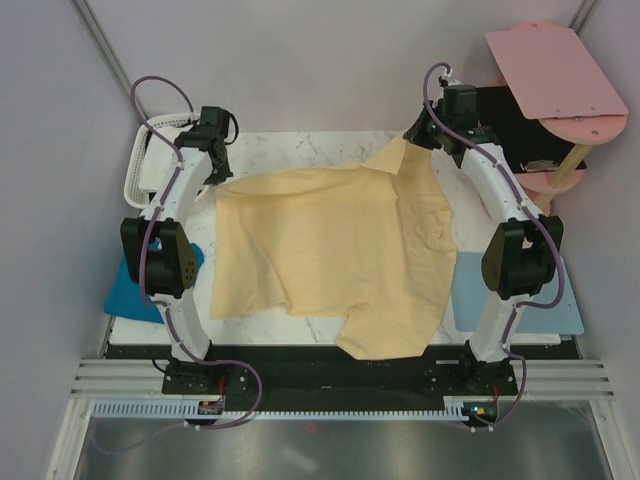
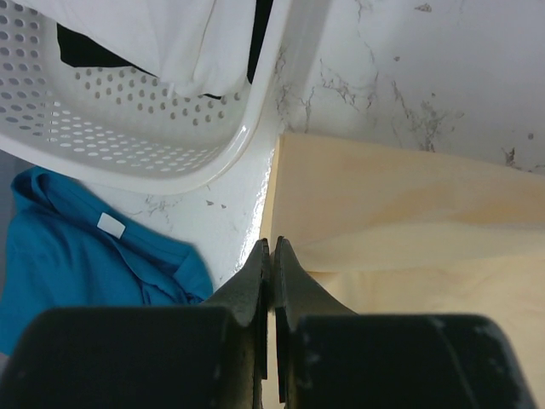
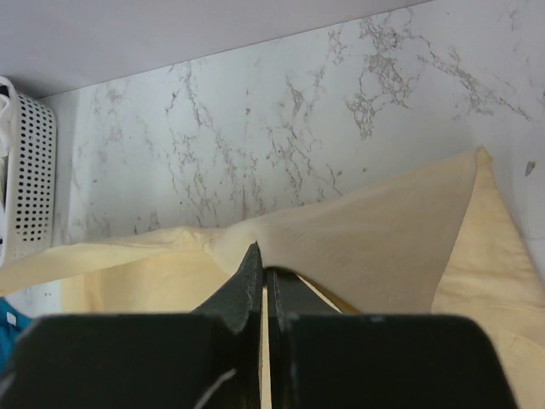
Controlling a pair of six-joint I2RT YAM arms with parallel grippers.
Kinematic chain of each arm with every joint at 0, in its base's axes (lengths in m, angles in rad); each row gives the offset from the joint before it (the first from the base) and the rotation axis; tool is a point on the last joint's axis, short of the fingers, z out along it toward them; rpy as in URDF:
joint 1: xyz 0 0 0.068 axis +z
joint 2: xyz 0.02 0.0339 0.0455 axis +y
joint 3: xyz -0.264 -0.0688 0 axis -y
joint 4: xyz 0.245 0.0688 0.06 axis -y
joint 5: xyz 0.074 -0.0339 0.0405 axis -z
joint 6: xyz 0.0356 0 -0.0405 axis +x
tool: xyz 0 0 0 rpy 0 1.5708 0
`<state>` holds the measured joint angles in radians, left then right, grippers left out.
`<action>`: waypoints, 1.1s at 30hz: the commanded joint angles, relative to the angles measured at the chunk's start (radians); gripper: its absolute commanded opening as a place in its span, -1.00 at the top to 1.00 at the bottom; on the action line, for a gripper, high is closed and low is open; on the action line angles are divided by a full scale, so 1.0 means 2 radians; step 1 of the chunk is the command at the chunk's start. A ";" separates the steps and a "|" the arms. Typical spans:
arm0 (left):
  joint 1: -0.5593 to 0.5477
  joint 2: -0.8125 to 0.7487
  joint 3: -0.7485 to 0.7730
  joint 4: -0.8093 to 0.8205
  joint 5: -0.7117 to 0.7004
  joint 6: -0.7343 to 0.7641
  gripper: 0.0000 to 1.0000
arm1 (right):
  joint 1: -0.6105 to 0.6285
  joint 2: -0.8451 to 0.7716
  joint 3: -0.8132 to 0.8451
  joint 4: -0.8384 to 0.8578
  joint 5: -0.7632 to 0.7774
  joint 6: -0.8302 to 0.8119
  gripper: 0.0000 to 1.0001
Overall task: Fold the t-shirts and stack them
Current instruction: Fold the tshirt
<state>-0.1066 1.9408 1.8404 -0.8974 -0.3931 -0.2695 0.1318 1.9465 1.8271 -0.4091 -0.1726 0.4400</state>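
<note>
The pale yellow-cream t-shirt (image 1: 330, 250) lies spread over the marble table, its near hem hanging over the front edge. My left gripper (image 1: 216, 168) is at the shirt's far left corner. In the left wrist view its jaws (image 2: 271, 244) are pressed together on the shirt's edge (image 2: 400, 221). My right gripper (image 1: 418, 136) is shut on the shirt's far right part and lifts it into a peak (image 3: 358, 247); the jaws (image 3: 261, 258) pinch a fold. The teal blue t-shirt (image 1: 135, 290) lies crumpled at the left (image 2: 85, 256). The white t-shirt (image 2: 162, 34) is in the basket.
A white slotted basket (image 1: 140, 170) stands at the far left corner, close to my left gripper (image 2: 128, 145). A light-blue mat (image 1: 520, 305) lies at the right under the right arm. A pink board and stand (image 1: 555, 75) are beyond the table's far right.
</note>
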 commanded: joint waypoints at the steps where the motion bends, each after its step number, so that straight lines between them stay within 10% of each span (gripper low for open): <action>1: 0.001 -0.032 -0.043 0.006 -0.007 -0.016 0.96 | -0.003 -0.050 -0.029 -0.052 -0.019 0.002 1.00; 19: -0.004 -0.019 -0.099 -0.015 -0.013 -0.021 0.95 | -0.018 -0.147 -0.229 -0.098 -0.072 0.001 1.00; 21: -0.004 -0.012 -0.094 -0.027 -0.011 -0.024 0.64 | -0.020 -0.153 -0.241 -0.101 -0.084 0.003 1.00; 22: -0.004 -0.006 -0.091 -0.034 -0.015 -0.029 -0.36 | -0.020 -0.154 -0.245 -0.102 -0.101 0.005 1.00; 23: -0.004 -0.006 -0.087 -0.045 -0.018 -0.033 -0.88 | -0.020 -0.159 -0.249 -0.103 -0.109 0.007 1.00; 33: -0.010 -0.002 -0.050 -0.045 -0.012 -0.043 -0.99 | -0.020 -0.217 -0.354 -0.099 -0.126 0.005 1.00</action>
<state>-0.1158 1.9217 1.6756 -0.9855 -0.4091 -0.3252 0.0944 1.5810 1.1870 -0.6136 -0.3878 0.4454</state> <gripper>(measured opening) 0.993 0.012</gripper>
